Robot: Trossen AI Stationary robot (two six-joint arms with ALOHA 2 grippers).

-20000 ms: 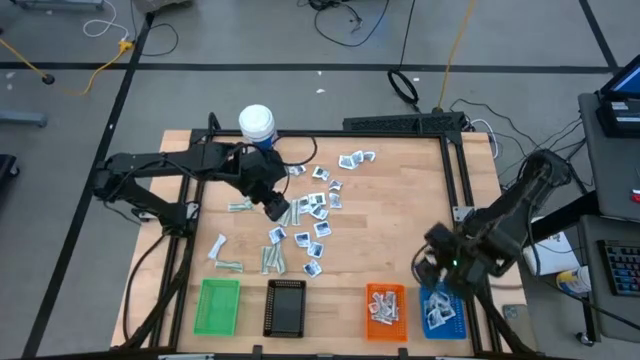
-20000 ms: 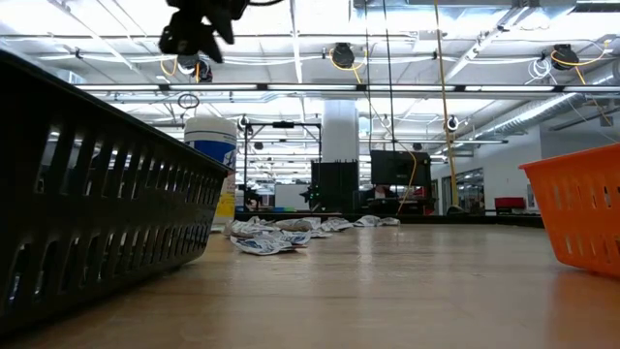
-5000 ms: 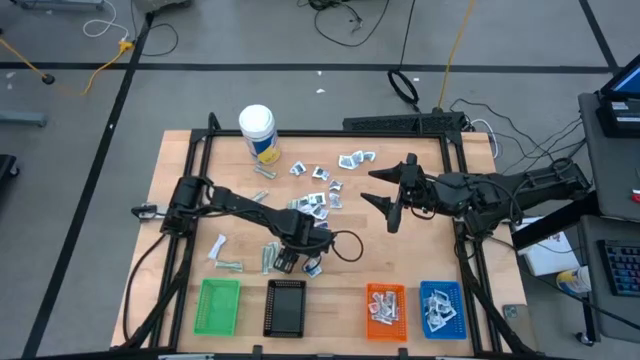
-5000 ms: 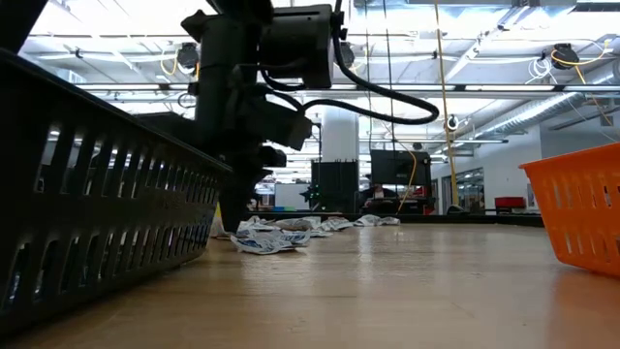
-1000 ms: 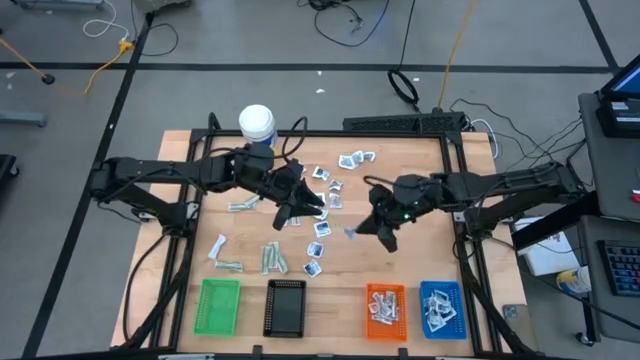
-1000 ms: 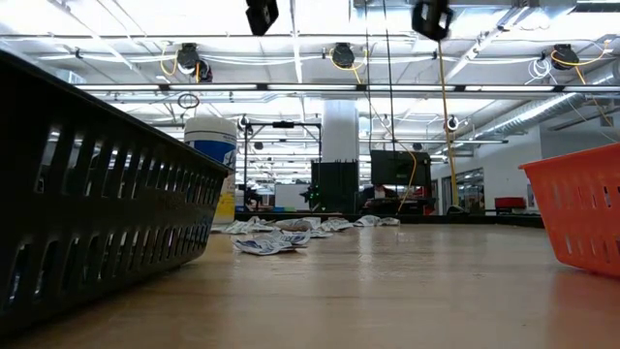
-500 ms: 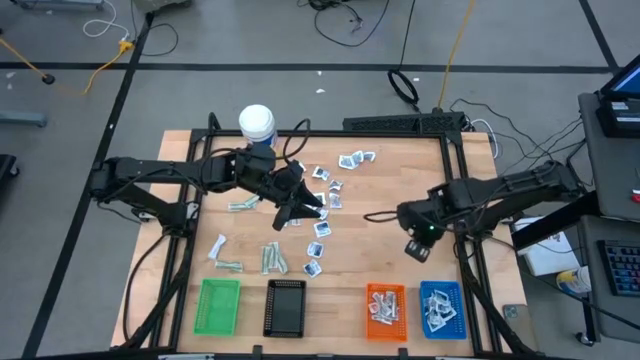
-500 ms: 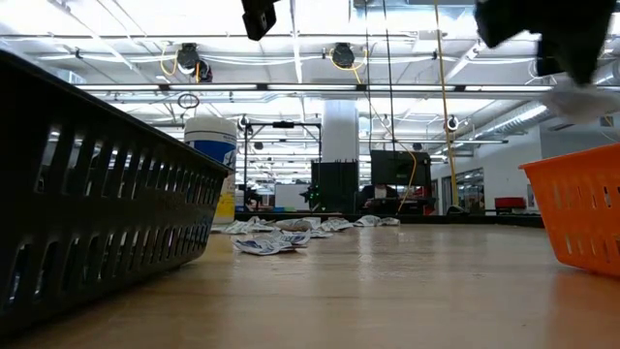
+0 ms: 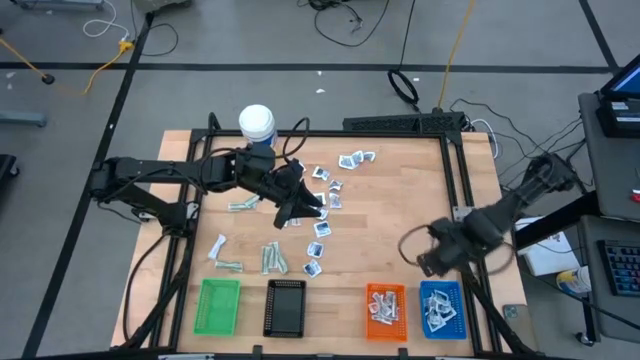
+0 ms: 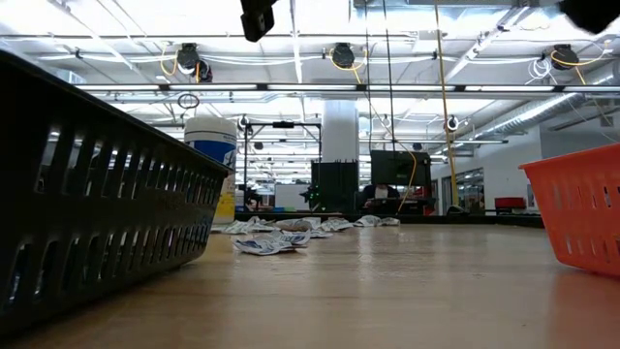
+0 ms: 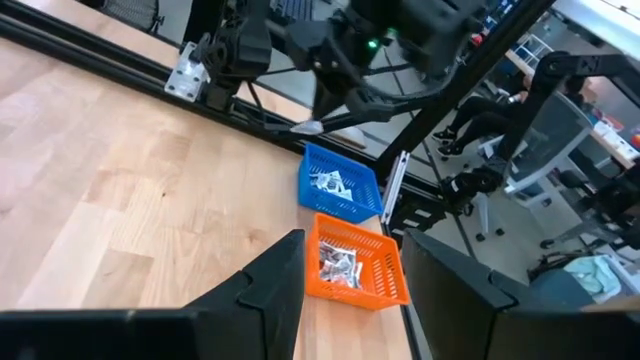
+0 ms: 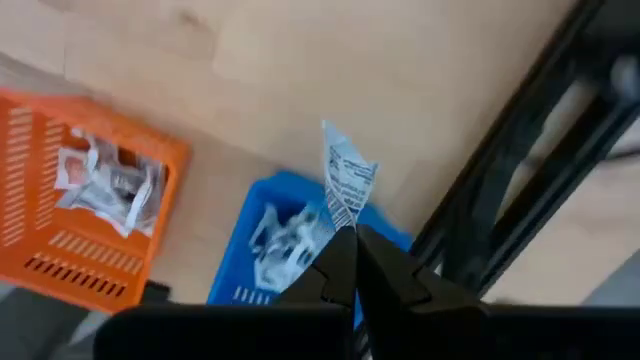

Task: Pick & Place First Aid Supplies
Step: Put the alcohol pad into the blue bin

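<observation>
Sachet (image 12: 347,183) pinched in the closed right tool (image 12: 352,262) above the blue tray (image 12: 262,240), apparently for dropping; left tool (image 9: 290,209) waits half-open, empty, over the counter's (image 9: 390,200) pile

A pale wooden desk (image 9: 400,190) stands on a grey floor (image 9: 250,40) crossed by dark tape lines, with loose cables (image 9: 345,15) trailing over it. Beyond the desk, a white pillar (image 10: 340,131) rises under bright ceiling lights (image 10: 116,39), with dark monitors (image 10: 393,169) and black frames further back.
</observation>
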